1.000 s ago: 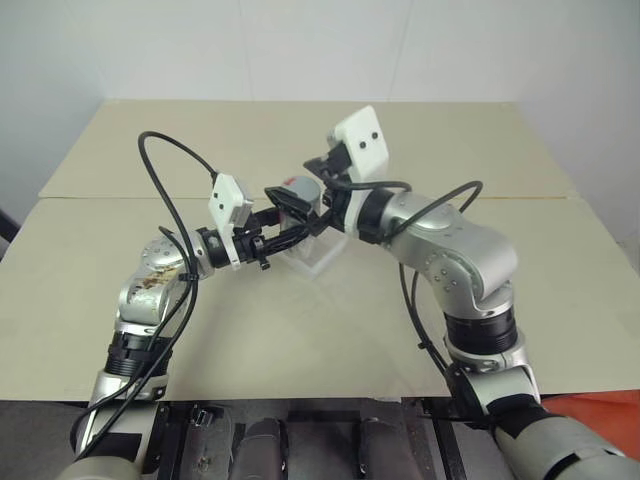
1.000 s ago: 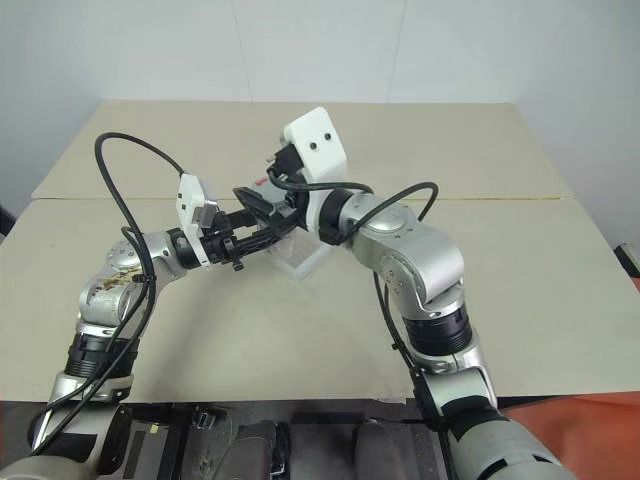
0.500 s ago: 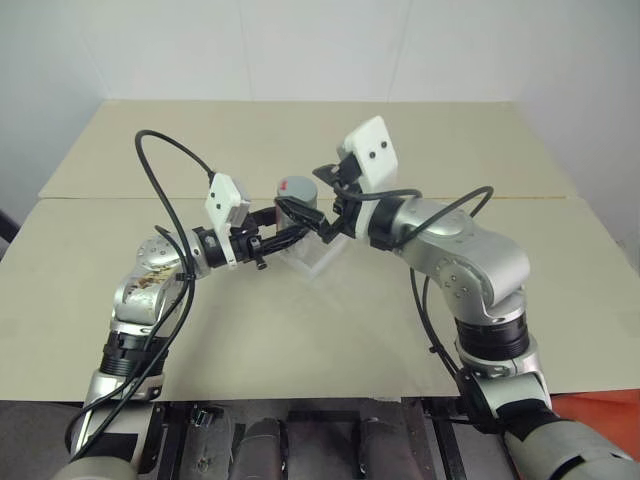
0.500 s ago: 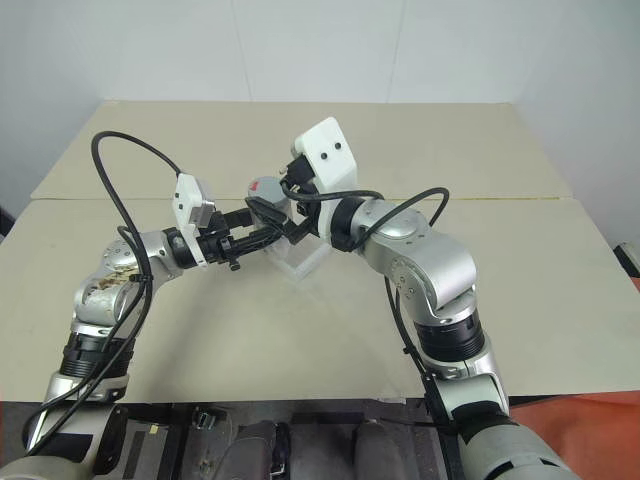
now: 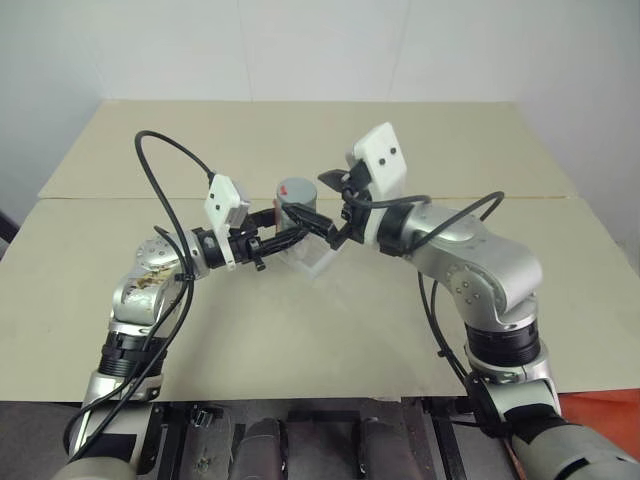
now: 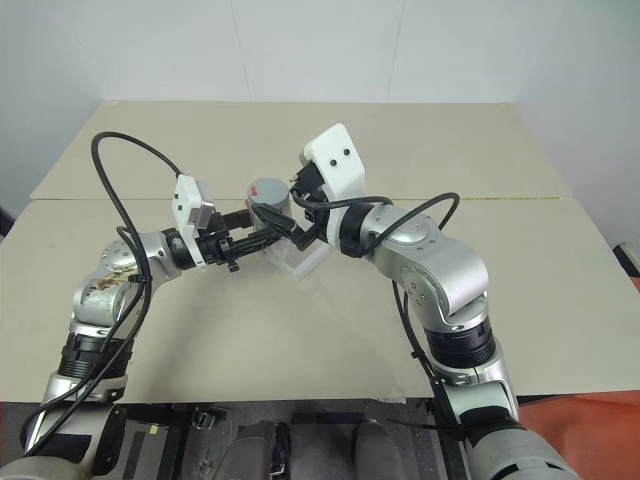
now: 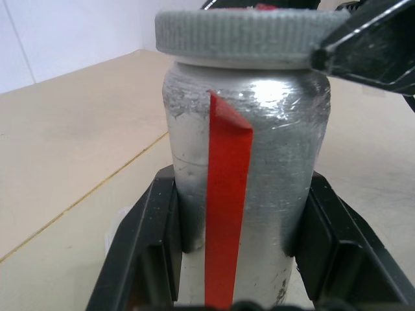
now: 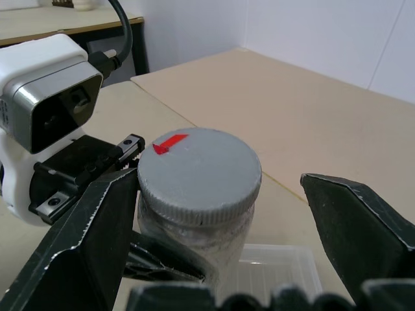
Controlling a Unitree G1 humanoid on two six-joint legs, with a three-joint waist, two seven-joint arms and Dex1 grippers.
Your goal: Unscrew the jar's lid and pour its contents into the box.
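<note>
**Lid still on, right gripper spread around it**

The left gripper (image 5: 285,236) is clenched on the jar (image 7: 243,188), holding it upright just above the box (image 5: 318,258) on the counter (image 5: 300,330); the right gripper (image 8: 220,214) stands released, one finger touching the lid (image 8: 200,173), the other apart. Risk: an off-centre closure could slip on the ribbed rim, or twist the jar in its grasp; tipping early would miss the box. The jar's foggy wall hides its contents; the box looks empty.
</note>
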